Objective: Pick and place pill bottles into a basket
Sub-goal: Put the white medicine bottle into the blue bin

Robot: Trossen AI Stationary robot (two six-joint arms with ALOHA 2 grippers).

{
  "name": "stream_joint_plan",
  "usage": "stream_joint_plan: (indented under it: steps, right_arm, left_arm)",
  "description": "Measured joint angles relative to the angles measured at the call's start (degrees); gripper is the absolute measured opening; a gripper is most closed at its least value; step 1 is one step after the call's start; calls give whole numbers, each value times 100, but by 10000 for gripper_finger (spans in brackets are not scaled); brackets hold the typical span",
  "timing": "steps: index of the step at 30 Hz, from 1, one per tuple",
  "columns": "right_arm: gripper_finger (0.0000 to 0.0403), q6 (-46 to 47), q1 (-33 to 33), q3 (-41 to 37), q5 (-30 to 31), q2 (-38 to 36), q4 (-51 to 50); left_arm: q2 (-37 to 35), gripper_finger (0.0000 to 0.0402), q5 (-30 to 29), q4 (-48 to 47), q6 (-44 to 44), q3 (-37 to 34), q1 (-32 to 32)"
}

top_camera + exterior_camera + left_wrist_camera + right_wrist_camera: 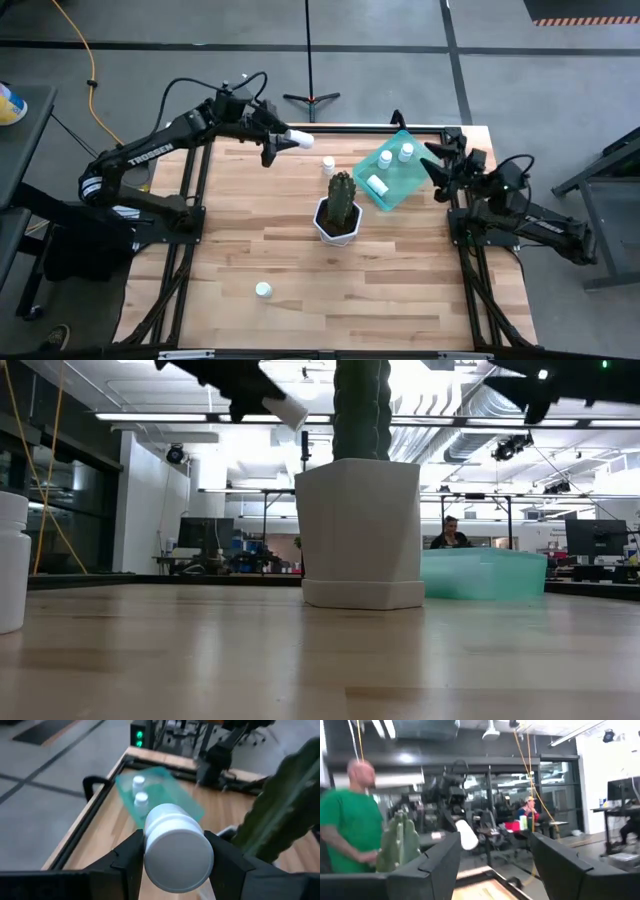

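Observation:
My left gripper is shut on a white pill bottle, high above the table's far left part; it also shows in the low view. The teal basket lies at the far right with three bottles in it. One bottle stands on the table just left of the basket. Another stands near the front edge. My right gripper is open and empty, just right of the basket. My left gripper pinches the bottle's round sides between its two fingers. The bottle lies along the fingers and sticks out past their tips toward the table's right. It is lifted clear of the table, slightly tilted.
A white faceted pot with a green cactus stands mid-table, between the held bottle and the near bottle, left of the basket. People show in the room behind the table. Bare wood lies at the table's left and front right.

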Motion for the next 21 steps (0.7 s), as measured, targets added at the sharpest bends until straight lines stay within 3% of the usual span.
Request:
stream_joint_plan:
  steps: [9, 21]
  right_arm:
    - [212, -1299, 17, 1854, -573, 1154, -1681]
    - [221, -1892, 719, 3834, -863, 2824, -1874]
  left_arm:
    - [-2, 207, -352, 634, -244, 2, -429]
    - [-50, 208, -357, 1677, -539, 4, -489]
